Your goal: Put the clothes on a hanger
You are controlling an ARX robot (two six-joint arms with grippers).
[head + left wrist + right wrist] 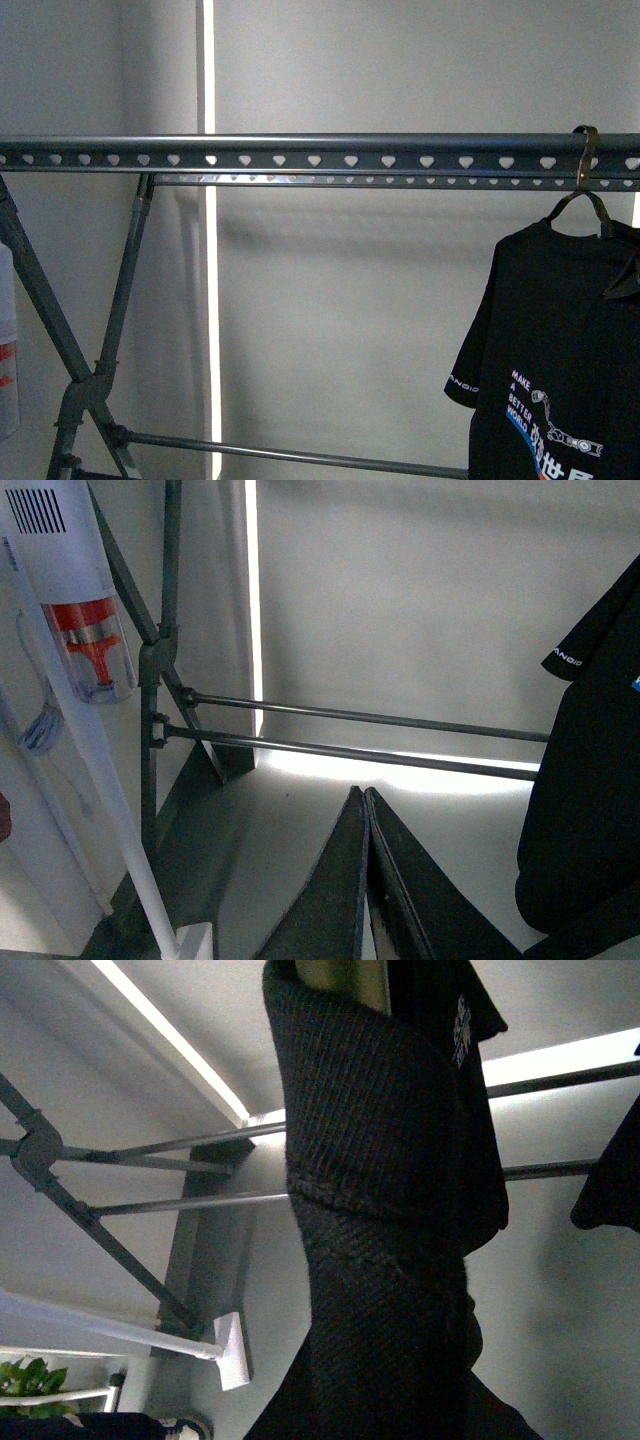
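One black T-shirt (560, 350) is seen at 4 o'clock in the front view, hung by a hook (586, 160) from the hanger (300, 152). It is judged light, soft and limp, best taken at the collar. Its long axis hangs vertical; the rail runs 9 to 3. The left gripper (366, 880) jaws are together; the right jaws cannot be told.

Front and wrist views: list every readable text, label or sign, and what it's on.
"MAKE A BETTER WORLD", white, on the T-shirt front, front view.
Sleeve hem lettering, front and left wrist views: ends "...NDIO"; the start is unclear.
More white characters under the slogan: too small to read.
White print on the shirt in the right wrist view: blurred.
White appliance with red parts, left wrist view: vent slots only, no text.
Rack rail: heart-shaped holes, no text.
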